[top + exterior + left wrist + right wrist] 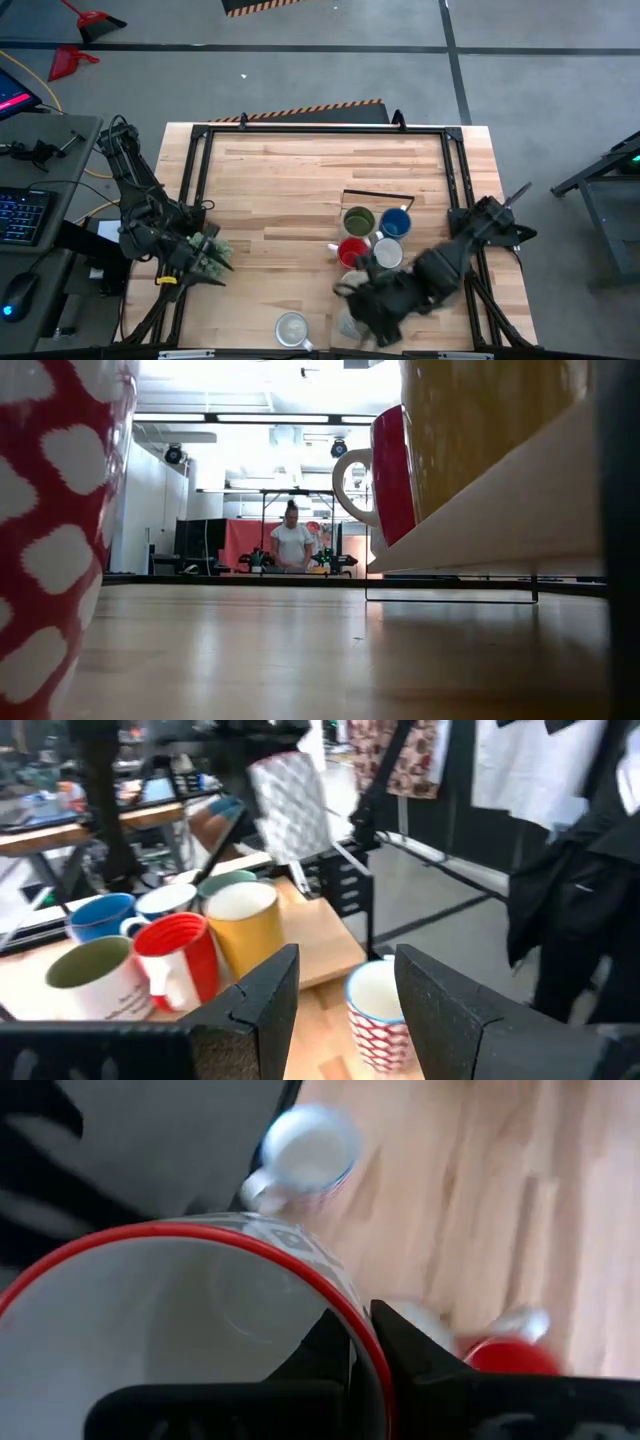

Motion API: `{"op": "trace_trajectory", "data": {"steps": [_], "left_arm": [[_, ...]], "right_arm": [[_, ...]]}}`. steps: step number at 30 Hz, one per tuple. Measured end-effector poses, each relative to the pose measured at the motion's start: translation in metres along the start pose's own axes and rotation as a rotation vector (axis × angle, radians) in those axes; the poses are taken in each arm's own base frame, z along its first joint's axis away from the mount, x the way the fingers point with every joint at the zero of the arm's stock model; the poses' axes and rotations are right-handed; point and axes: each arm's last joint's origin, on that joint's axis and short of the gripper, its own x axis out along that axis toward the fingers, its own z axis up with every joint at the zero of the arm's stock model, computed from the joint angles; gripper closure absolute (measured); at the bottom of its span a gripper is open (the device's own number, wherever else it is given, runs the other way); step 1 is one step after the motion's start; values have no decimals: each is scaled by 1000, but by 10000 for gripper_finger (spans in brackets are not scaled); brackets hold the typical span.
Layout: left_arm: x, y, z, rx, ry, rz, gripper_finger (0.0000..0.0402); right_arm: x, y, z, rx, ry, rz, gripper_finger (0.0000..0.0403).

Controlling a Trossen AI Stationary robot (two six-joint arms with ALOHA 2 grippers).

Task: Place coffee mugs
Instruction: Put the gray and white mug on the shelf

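Gripping a red-rimmed mug (180,1330), right end effector (365,300) lower right over wood counter (280,190); left end effector (205,255) open, lower left; grey floor (300,80).

Right tool (360,1342) pinched closed; left tool (345,1010) spread.

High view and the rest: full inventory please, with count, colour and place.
olive mug: 1, olive green, right half of the table, back of the cluster
blue mug: 1, blue, beside the olive mug
red mug: 1, red, in front of the olive mug
white mug: 1, white, beside the red mug
lone mug: 1, pale, near the front edge, apart from the cluster
red-rimmed mug: 1, white inside, held by its rim
table: 1, light wood, black frame
person: 1, far back in the room
left gripper: jaws open, at the table's left edge
right gripper: jaws shut on the red-rimmed mug
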Motion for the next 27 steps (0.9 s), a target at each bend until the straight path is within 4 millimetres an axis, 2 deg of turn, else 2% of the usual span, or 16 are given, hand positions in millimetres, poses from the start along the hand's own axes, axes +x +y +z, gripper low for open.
{"op": "trace_trajectory", "data": {"steps": [7,11,17,27], "left_arm": [[0,4,4,-27,-36,122,248],[-1,5,4,-28,-36,168,248],[-1,6,4,-32,-37,195,248],[10,4,6,-58,-62,230,248]], "right_arm": [[-14,53,-29,-30,68,-7,403],[-21,70,-42,-37,85,-62,403],[-29,80,-60,-45,166,-114,403],[-30,83,-62,-79,161,-106,403]]}}
